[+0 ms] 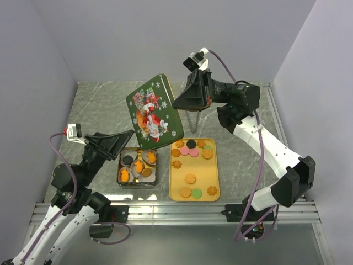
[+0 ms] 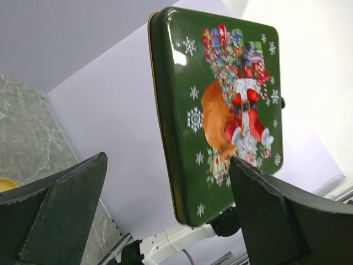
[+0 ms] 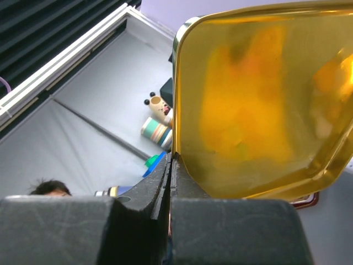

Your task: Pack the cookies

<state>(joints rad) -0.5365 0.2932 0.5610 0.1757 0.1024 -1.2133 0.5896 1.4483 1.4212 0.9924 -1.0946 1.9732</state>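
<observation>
Cookies [image 1: 191, 148] lie scattered on a yellow tray [image 1: 202, 174]; more cookies [image 1: 138, 165] sit in paper cups inside an open square tin [image 1: 118, 172] left of it. My right gripper [image 1: 179, 104] is shut on the edge of the tin's green Santa lid [image 1: 153, 113] and holds it tilted in the air behind the tin. In the right wrist view its fingers [image 3: 172, 165] pinch the lid's golden underside [image 3: 259, 105]. My left gripper [image 1: 128, 141] is open and empty high above the tin's back left, facing the lid [image 2: 220, 110].
Thin metal tongs lie on the marble table under my right gripper. Grey walls close in left, right and behind. An aluminium rail [image 1: 182, 210] runs along the near edge.
</observation>
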